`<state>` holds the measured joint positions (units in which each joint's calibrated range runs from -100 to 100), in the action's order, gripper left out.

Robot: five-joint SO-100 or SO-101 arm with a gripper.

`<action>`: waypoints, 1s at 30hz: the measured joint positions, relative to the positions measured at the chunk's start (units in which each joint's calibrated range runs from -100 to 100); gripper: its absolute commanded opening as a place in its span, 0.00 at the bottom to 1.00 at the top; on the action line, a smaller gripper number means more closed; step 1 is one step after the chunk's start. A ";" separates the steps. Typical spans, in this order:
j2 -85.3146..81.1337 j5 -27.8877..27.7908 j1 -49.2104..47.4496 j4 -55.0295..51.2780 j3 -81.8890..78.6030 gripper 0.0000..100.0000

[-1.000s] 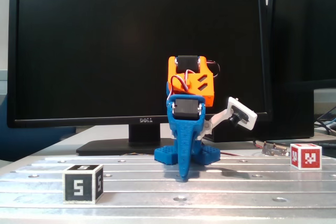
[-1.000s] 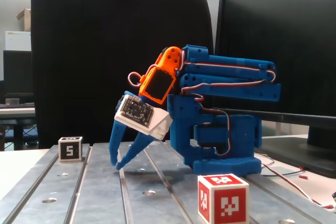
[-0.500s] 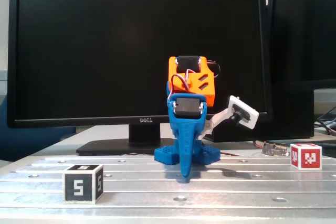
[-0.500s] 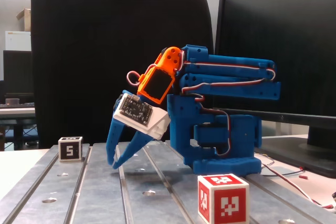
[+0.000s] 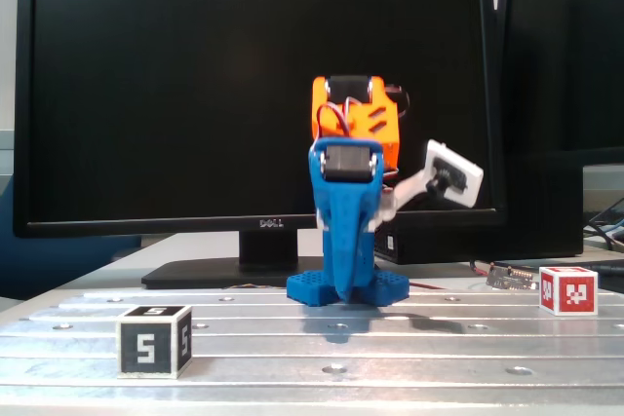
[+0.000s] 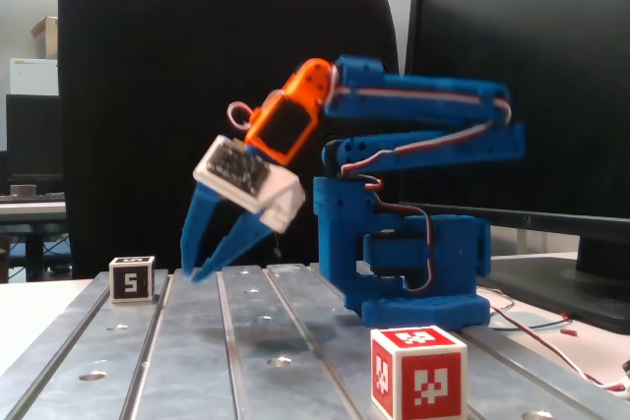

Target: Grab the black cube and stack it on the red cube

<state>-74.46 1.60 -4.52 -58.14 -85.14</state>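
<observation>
tool [image 6: 197, 272]: blue fingers closed, nothing between them, tips hanging just above the counter [image 6: 187, 351], left of centre in a fixed view | black cube [image 6: 132, 278]: on the counter at left edge, near the tips, not touching | red cube [image 6: 417, 371]: bottom centre-right, well apart | arm base [image 6: 413, 268]: centre-right

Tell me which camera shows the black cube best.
The fixed view facing the monitor: the black cube sits large and near, with two "5" faces readable. The fixed view from the arm's side shows it small and far, beyond the tool.
</observation>
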 measured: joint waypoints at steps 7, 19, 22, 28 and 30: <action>21.31 -3.36 -0.07 0.00 16.76 0.01; 48.03 -19.21 6.30 -2.84 39.67 0.01; 54.04 -23.35 8.37 -5.24 46.56 0.01; 65.20 -29.44 9.04 -9.80 60.78 0.01; 68.41 -32.01 9.04 -10.66 64.86 0.01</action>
<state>-6.05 -30.41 4.52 -68.80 -20.29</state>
